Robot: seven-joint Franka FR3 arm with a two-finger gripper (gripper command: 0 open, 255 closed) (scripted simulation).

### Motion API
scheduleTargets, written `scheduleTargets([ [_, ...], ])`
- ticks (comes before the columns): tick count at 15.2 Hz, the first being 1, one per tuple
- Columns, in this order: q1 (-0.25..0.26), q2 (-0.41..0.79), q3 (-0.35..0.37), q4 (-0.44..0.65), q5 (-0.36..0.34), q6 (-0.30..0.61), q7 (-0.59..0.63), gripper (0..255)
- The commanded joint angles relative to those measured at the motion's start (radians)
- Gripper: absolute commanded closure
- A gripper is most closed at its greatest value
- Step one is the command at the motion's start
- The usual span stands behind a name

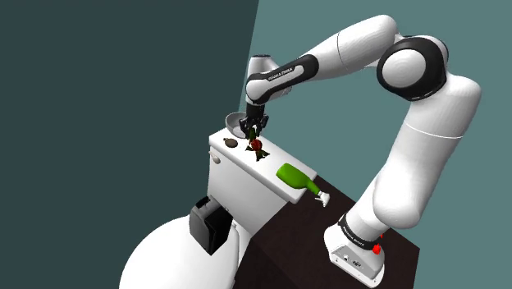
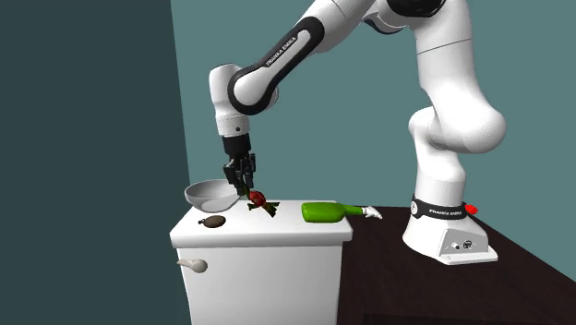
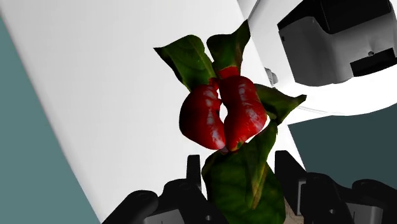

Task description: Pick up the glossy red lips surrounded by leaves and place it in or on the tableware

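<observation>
Red and shiny, the lip-shaped flower [image 3: 222,114] is low over the white tank lid [image 2: 277,226]; whether its leaf tips touch the lid I cannot tell. The two black fingers of the gripper [image 3: 238,181] are closed on its bottom leaf. In the second exterior view the grey bowl [image 2: 208,201] sits just beside it at nine o'clock. The green bottle [image 2: 323,212] lies at three o'clock and a small dark lump [image 2: 214,222] at seven. A thin leaf is a weak hold, so lift slowly, clear the rim, centre over the bowl, lower, then release.
</observation>
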Motion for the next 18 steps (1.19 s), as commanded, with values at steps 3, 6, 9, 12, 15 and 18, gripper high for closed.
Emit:
scheduleTargets([
  [3,0.002,-0.034,-0.001,0.018,-0.005,-0.052,0.003,255],
  [6,0.003,-0.056,-0.002,0.033,-0.008,-0.089,0.004,255],
  [9,0.004,-0.076,-0.002,0.050,-0.011,-0.126,0.005,255],
  [12,0.004,-0.091,-0.003,0.064,-0.013,-0.155,0.006,255],
  [15,-0.020,0.008,-0.015,0.207,0.001,-0.198,-0.036,255],
  [18,-0.047,0.114,-0.024,0.365,0.016,-0.251,-0.074,255],
])
